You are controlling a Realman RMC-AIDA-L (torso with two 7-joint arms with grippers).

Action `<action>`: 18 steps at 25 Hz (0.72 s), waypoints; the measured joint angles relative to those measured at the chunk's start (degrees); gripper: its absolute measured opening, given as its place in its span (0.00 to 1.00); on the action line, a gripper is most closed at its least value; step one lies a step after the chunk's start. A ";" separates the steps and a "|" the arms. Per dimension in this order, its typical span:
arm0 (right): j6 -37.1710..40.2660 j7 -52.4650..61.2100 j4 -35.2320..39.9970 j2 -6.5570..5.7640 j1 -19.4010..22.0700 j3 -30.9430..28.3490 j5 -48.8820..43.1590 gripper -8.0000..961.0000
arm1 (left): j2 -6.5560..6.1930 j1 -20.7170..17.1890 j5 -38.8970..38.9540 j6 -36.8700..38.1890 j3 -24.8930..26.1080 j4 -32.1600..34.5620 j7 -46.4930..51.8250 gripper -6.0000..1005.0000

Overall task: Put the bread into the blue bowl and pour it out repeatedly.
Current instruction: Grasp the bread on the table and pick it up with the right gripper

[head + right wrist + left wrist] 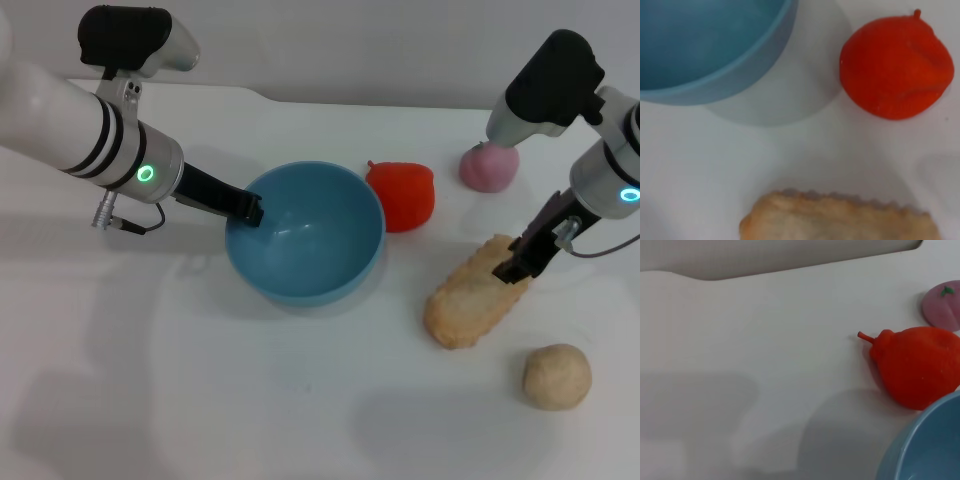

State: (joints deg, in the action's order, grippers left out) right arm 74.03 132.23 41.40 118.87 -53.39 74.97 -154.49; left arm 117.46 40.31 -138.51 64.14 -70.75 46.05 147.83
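The blue bowl [330, 285] stands upright and empty at the middle of the table. My left gripper [250, 210] is at the bowl's left rim, shut on it. The bowl's edge shows in the left wrist view [925, 450] and the right wrist view [715, 50]. The bread [470, 295], a long golden-tan loaf, lies flat on the table to the right of the bowl, apart from it. My right gripper [518, 264] is down on the loaf's far right end. The loaf's ridged edge shows in the right wrist view [840, 220].
A red-orange lumpy toy [402, 195] sits just off the bowl's back right; it also shows in the wrist views [917, 365] [895, 70]. A pink toy [488, 167] lies to the right of it. A small beige ball [556, 376] lies in front of the loaf.
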 joint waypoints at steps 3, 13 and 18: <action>-1.35 -0.74 -0.10 0.00 -0.12 0.28 0.33 0.38 | -0.02 0.02 0.00 0.01 0.01 0.00 0.03 0.00; -11.84 -0.87 -7.98 0.20 -0.39 9.76 9.91 0.36 | 0.02 0.16 0.00 0.02 0.00 0.00 0.21 0.00; -12.22 -0.45 -11.85 0.23 -0.98 9.64 10.79 0.35 | 0.05 0.39 0.00 -0.02 0.00 0.00 0.17 0.00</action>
State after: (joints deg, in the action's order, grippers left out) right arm 61.81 131.78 29.55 119.09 -54.37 84.61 -143.70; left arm 117.51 40.69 -138.51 64.12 -70.75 46.05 147.99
